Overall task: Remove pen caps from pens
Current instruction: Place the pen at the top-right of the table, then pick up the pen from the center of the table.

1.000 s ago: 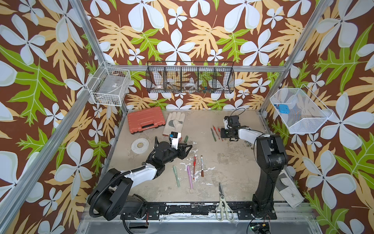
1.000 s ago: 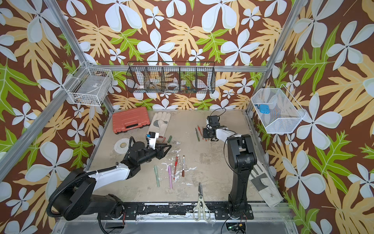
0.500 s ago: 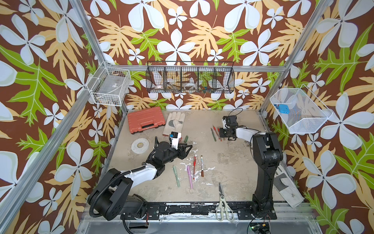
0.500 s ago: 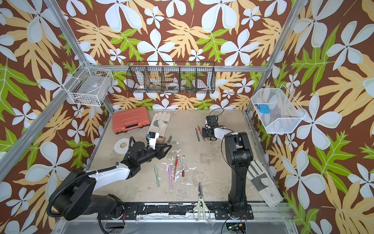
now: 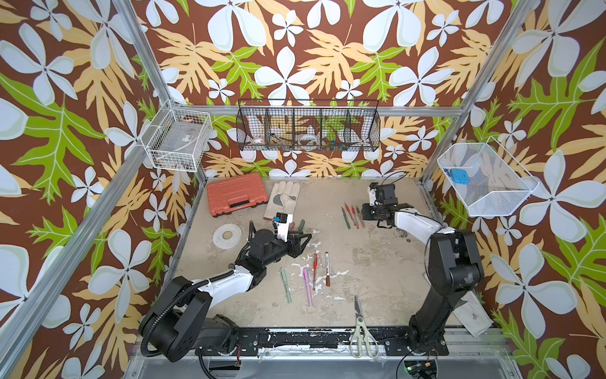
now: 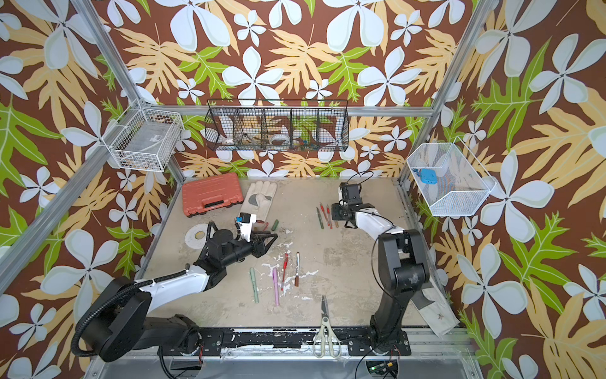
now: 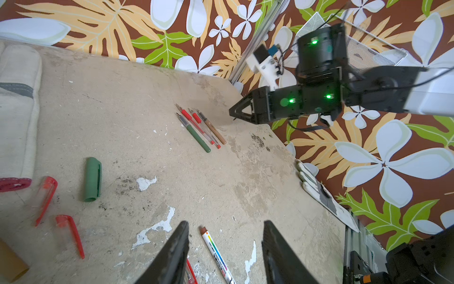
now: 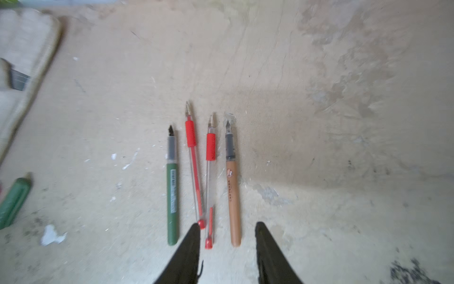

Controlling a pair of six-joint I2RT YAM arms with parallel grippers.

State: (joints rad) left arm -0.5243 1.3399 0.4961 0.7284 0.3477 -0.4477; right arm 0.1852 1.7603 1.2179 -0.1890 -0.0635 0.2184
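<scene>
In both top views, four uncapped pens are lying well right of the glove, with the right gripper hovering beside them.

Left wrist view: the left gripper is hanging released and empty over the capped white-and-brown marker. Loose pen caps are lying near the glove.

Right wrist view: the right gripper's jaws are gaping, grasping nothing.

The marker probably comes next, with each claw pinching one end.

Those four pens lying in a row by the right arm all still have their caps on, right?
No. The four pens in a row by the right arm are all uncapped, tips bare; the right wrist view shows it.
</scene>
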